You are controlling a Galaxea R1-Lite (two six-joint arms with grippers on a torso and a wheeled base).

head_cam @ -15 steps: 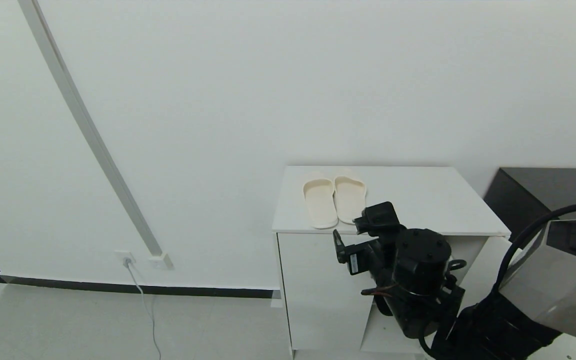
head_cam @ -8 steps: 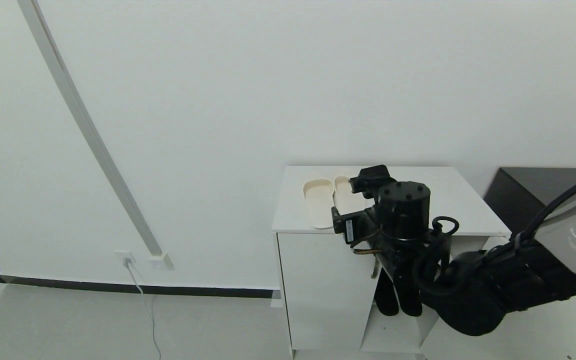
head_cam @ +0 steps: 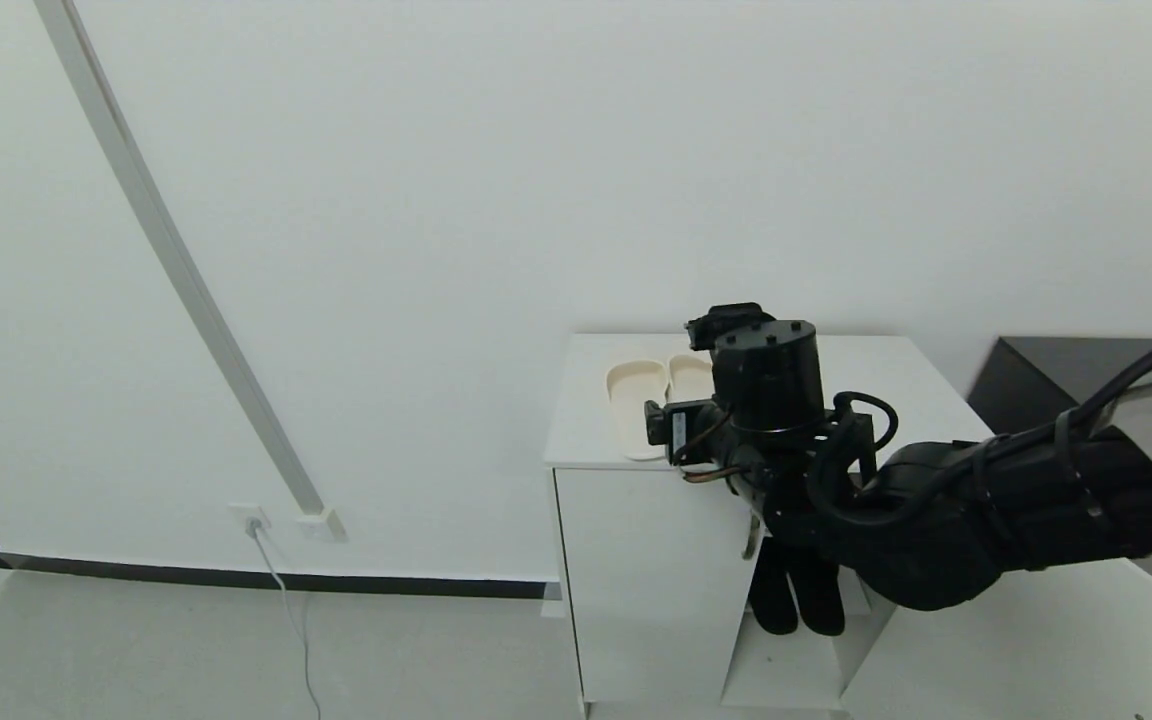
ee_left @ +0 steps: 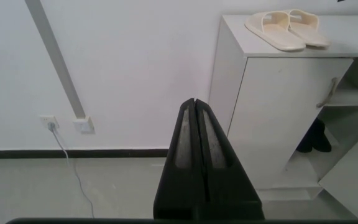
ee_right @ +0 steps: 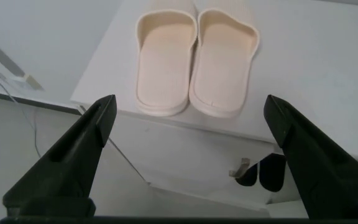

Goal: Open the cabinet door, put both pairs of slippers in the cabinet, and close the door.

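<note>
Over the last second the right arm has lifted from in front of the cabinet (head_cam: 886,400) to just above its top, and in the head view its wrist now covers part of the cream slippers (head_cam: 636,405). The right gripper (ee_right: 191,102) hangs over that pair with its two fingers spread wide and nothing between them. The cream slippers (ee_right: 166,62) lie side by side, touching, soles down, on the left part of the white cabinet top, near its front edge. The cabinet's left door (head_cam: 651,580) is shut and carries a handle (ee_left: 330,93) at its inner edge; the right door (head_cam: 1016,650) stands swung open. Inside, in the lower compartment under a shelf (ee_left: 353,96), a pair of black slippers (head_cam: 796,600) stands close together. The left gripper (ee_left: 195,109) is held well away from the cabinet, on its left, with its fingers pressed together on nothing.
</note>
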